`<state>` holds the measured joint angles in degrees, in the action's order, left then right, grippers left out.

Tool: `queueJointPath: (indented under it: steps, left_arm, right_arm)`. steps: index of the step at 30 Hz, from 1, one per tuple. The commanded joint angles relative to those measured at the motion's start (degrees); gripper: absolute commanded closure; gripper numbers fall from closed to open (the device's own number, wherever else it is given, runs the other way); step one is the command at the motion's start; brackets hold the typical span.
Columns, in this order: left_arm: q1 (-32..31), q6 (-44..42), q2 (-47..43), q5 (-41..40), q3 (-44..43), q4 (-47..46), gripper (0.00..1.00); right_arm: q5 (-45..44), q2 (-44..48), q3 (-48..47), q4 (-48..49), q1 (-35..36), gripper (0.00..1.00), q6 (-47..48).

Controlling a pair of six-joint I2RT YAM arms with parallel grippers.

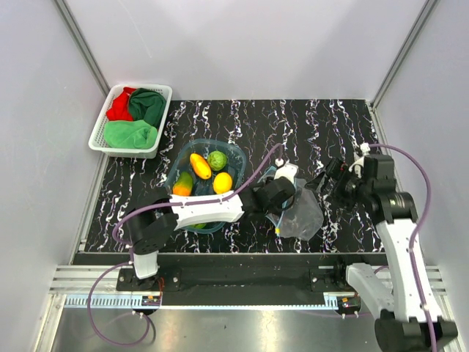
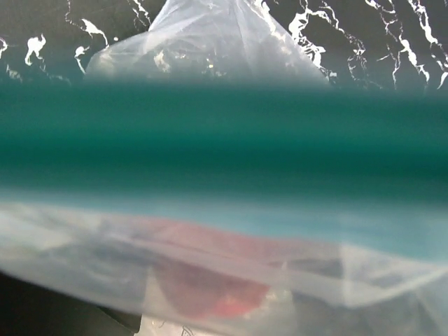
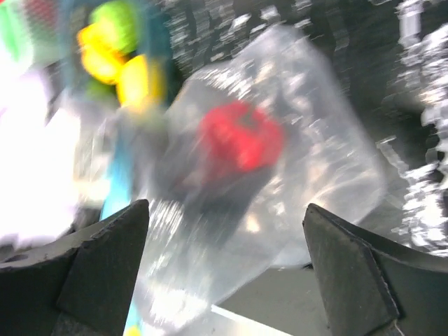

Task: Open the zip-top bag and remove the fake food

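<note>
The clear zip-top bag lies right of the table's centre, with its teal zip strip running along its left side. A red piece of fake food is inside it and also shows in the left wrist view. My left gripper sits on the zip edge and looks shut on the bag; its fingers are hidden behind plastic in its wrist view. My right gripper is wide open and empty, just right of the bag. More fake food lies in the blue tub: an orange piece, a green one and a yellow one.
The translucent blue tub stands left of the bag, partly under my left arm. A white basket with red and green cloths stands at the back left. The table's front edge runs just below the bag.
</note>
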<state>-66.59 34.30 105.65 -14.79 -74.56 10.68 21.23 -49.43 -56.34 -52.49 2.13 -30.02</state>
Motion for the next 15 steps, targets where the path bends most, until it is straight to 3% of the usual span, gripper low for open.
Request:
queueJointPath:
  steps: [1,7,15]
  left_arm:
    - [1.4,4.2,-1.9,-0.5,-3.2,5.6,1.00]
    - [3.4,8.5,-1.8,-0.6,-4.7,8.7,1.00]
    - [3.7,16.0,-1.3,-3.1,-5.8,8.1,1.00]
  right_arm:
    - [11.8,7.6,1.7,-3.9,0.1,0.00,-0.6]
    - [18.0,16.0,10.7,-2.4,0.2,0.00,-7.3]
    - [29.3,22.8,20.6,7.0,0.2,0.00,-25.2]
